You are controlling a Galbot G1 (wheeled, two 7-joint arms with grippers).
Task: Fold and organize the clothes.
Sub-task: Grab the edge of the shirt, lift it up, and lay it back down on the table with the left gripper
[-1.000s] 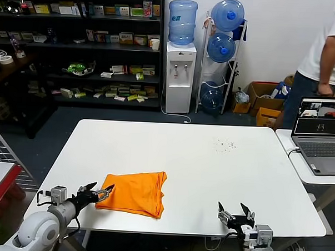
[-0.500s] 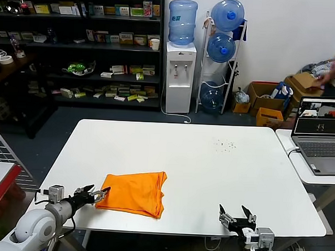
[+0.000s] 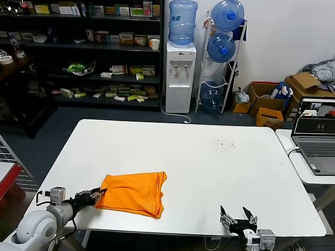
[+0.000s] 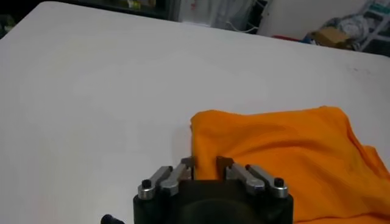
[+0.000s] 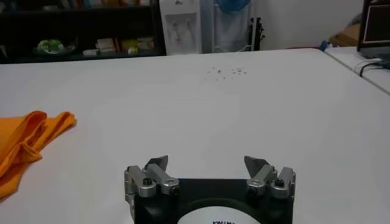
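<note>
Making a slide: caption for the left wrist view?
Left gripper closing on the folded orange T-shirt's near corner on the white table.

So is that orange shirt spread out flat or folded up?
Folded. The orange shirt lies as a compact doubled bundle, layered edges showing on one side, on the white table.

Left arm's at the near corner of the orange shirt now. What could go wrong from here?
1. The left gripper has its fingers narrowed at the very edge of the folded orange T-shirt; it may pinch only one layer, or miss the cloth.
2. The shirt lies close to the table's near edge, so a pull could drag it off.
3. The right gripper hangs open, off the cloth, so nothing pins it.
</note>
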